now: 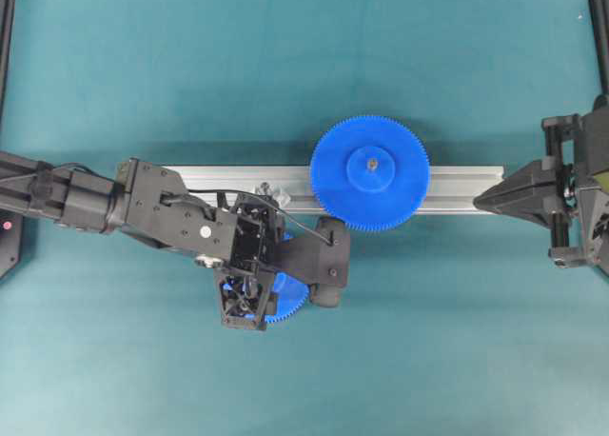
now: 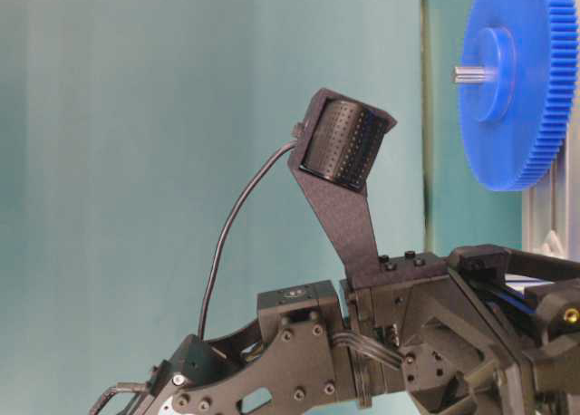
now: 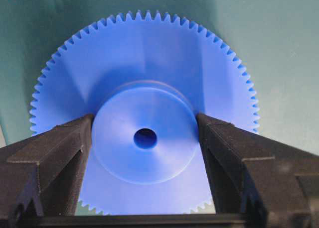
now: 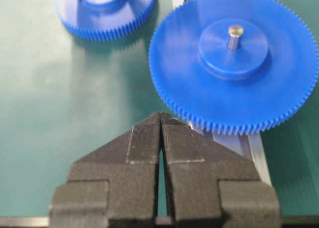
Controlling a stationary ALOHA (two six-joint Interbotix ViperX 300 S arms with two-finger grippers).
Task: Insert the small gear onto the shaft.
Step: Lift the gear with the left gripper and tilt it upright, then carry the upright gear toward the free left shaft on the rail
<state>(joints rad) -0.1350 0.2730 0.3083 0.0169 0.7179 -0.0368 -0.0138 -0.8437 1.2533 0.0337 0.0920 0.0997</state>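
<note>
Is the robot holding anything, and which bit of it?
Yes. The left claw grips the small gear by its raised round hub, one finger on each side. The right claw holds nothing.

On the teal table (image 1: 285,65) we list: a grooved aluminium rail (image 1: 457,188) bearing the large blue gear (image 1: 370,173); the left arm (image 1: 162,212) over the small gear (image 1: 288,301), which is largely hidden; the right gripper (image 1: 481,199) near the rail's end.

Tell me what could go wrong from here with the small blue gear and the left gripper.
1. The left gripper grips only the small blue toothed plastic gear by its raised round hub, so the gear might tilt or slip when lifted.
2. The wider blue toothed gear sits close to the thin grey metal shaft on the grooved aluminium rail; teeth may clash during insertion.
</note>
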